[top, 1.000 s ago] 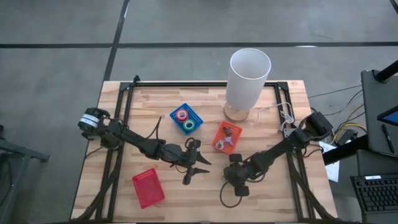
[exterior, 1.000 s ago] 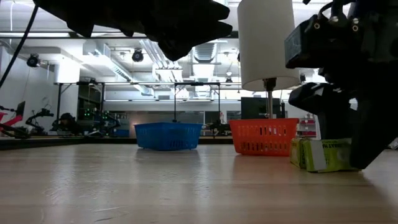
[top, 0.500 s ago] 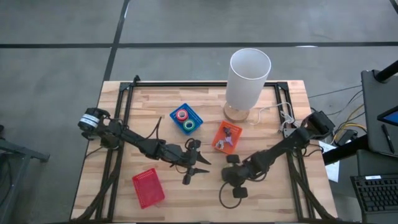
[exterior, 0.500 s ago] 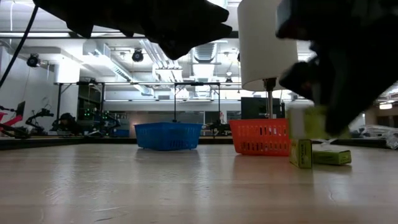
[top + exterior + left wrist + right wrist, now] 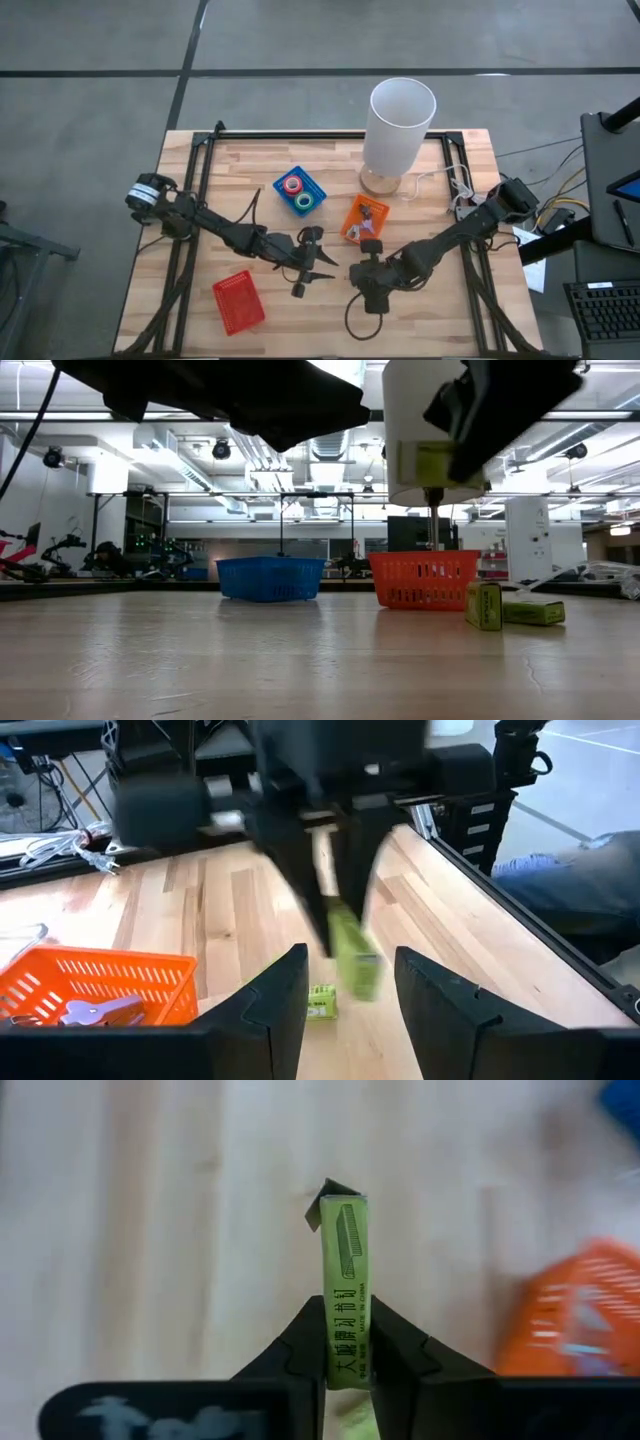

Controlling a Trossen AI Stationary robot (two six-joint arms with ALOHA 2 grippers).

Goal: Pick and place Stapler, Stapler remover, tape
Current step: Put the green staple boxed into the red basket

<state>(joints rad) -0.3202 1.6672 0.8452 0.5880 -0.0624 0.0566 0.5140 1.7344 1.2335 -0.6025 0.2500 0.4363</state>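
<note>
High view: found the left gripper (image 5: 308, 265) over the middle of the wooden table (image 5: 250, 160), fingers apart, empty. Placed the right gripper (image 5: 368, 268) just beside it, near the orange tray (image 5: 350, 222). Could not make out its load from there. Spotted the tape (image 5: 292, 184), a red roll and a green-faced one, lying in the blue tray (image 5: 318, 193). Saw the stapler remover (image 5: 368, 226) in the orange tray, a red tray (image 5: 238, 302) near the front edge, and a white lamp (image 5: 400, 120) toward the back.

Low view: caught the right gripper raised clear of the tabletop, clamped on a green box (image 5: 430, 462). Counted two more green boxes (image 5: 484, 606) resting on the wood beside the orange tray, with the blue tray further left.

Left wrist view: looked past the left arm's own spread fingers (image 5: 285, 995) at the right gripper, pinching the green box above the table. Noted another green box lying on the boards beneath it and the orange tray off to one side, metal remover inside.

Right wrist view: showed both right fingers (image 5: 310, 1342) pressed against the flat faces of the green box, held on edge over bare wood, the orange tray nearby.
</note>
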